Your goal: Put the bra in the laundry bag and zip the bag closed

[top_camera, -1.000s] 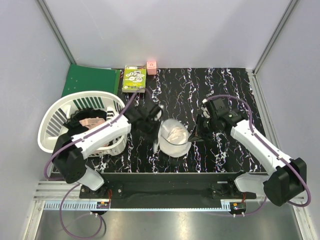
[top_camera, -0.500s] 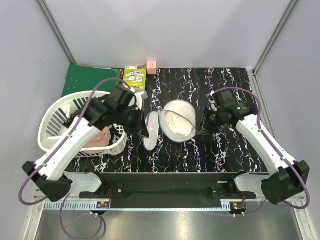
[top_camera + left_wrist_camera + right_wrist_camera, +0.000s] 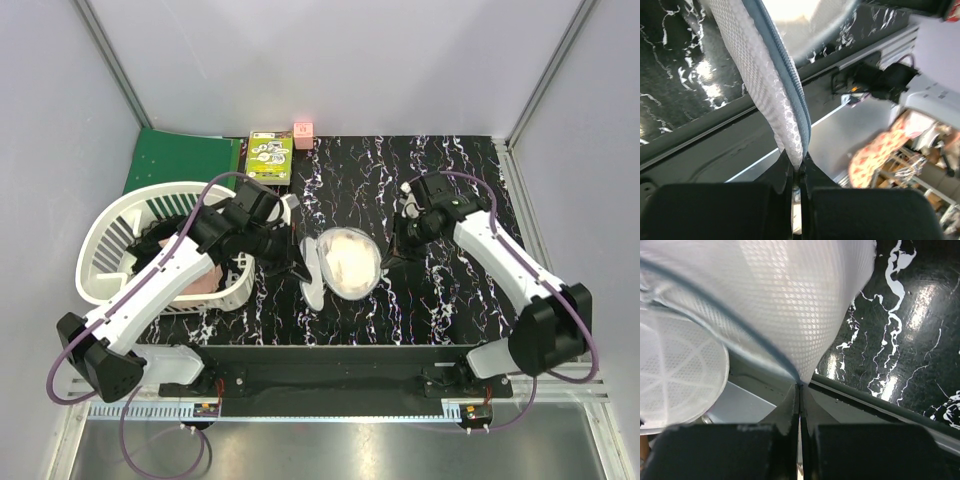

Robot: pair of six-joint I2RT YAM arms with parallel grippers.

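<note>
The left tool (image 3: 799,172) was clenched on the rim of the laundry bag (image 3: 771,92). Its two fingers pressed together on a fold of white mesh beside the grey-blue zipper line (image 3: 793,82). From above, this left tool (image 3: 293,268) sat at the bag's left edge, where a flat white flap (image 3: 313,280) hung beside the dome.

The right tool (image 3: 800,389) was likewise clamped on the mesh. Its fingers met on a pinched corner of the bag (image 3: 795,305), with the dark zipper line curving away from that point. In the overhead view the right tool (image 3: 393,255) gripped the bag's right edge, opposite the left one.

The laundry bag (image 3: 347,262) lay stretched between the two tools over the middle of the black, white-veined counter (image 3: 450,180). A pale peach mass showed through its mesh. Whether that was the bra could not be told, and no view showed the bra clearly.

A white slatted basket (image 3: 108,232) stood just left of the left arm, partly hidden by it. At the far edge of the counter lay a green folder (image 3: 180,160), a green printed box (image 3: 270,158) and a small pink cube (image 3: 303,132), all well apart from the bag.
</note>
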